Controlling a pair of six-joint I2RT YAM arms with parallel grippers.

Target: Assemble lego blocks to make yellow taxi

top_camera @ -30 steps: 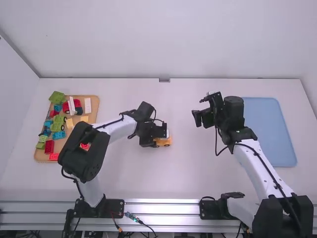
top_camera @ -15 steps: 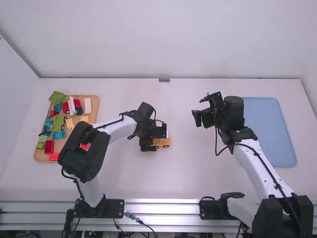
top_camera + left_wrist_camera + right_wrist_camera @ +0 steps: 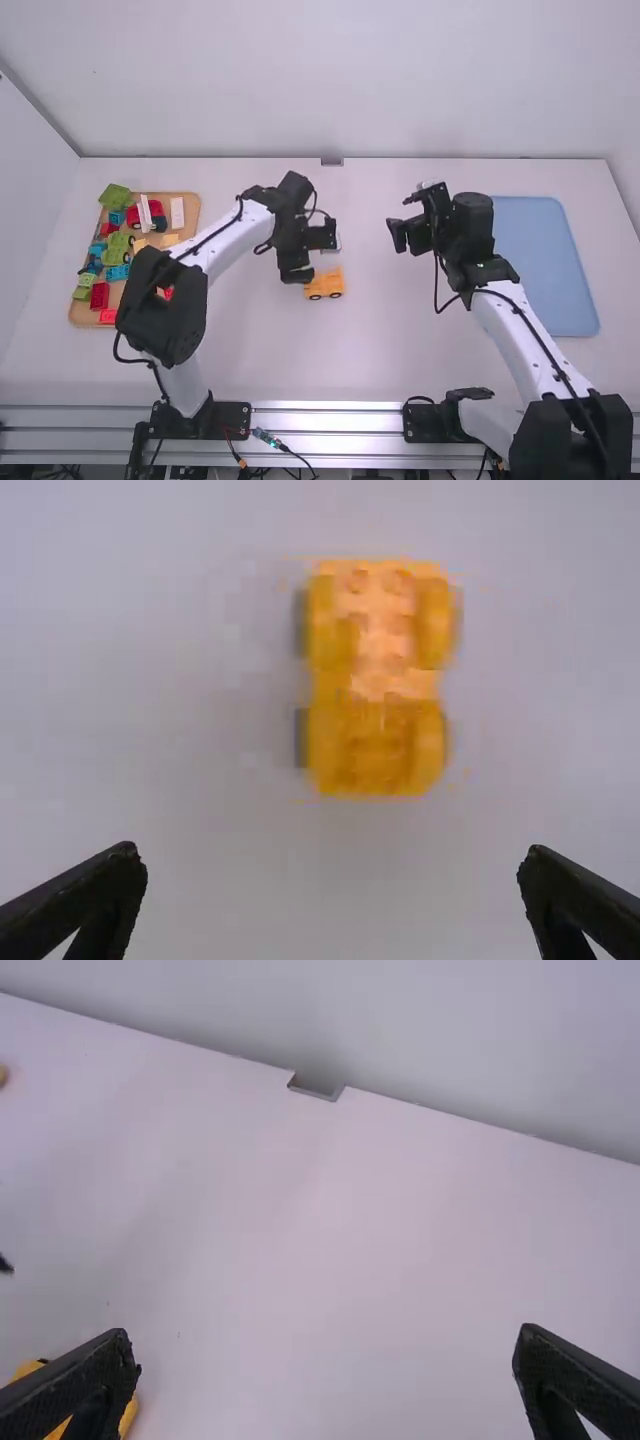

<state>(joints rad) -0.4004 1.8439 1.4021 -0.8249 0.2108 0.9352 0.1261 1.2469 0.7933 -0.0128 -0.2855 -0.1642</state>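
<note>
- One yellow car (image 3: 324, 285), blocky, dark-wheeled and studded on top, standing on the white table (image 3: 300, 365) near the middle of my high frame, just beside the left gripper.
- One left gripper (image 3: 320, 255), black, near the middle of the high frame; its own wrist view shows the fingers spread wide with nothing between them, the yellow car lying beyond.
- One right gripper (image 3: 407, 240), black, right of centre in the high frame, well apart from the yellow car. I see its fingers wide apart in its wrist view, holding nothing; one finger partly covers the car there.
- One wooden tray (image 3: 192, 225), left side of the high frame, bearing mixed blocks.
- Two yellow pieces near the tray's right side: a yellow block (image 3: 170, 240) and a smaller piece to its left.
- One white block (image 3: 177, 213), upper right part of the tray; a long white piece (image 3: 145, 213) lies to its left, beside red pieces.
- One green block (image 3: 115, 197) at the tray's upper left corner.
- One red block (image 3: 99, 295), lower left part of the tray.
- One blue board (image 3: 545, 265), flat, right side of the high frame.
</note>
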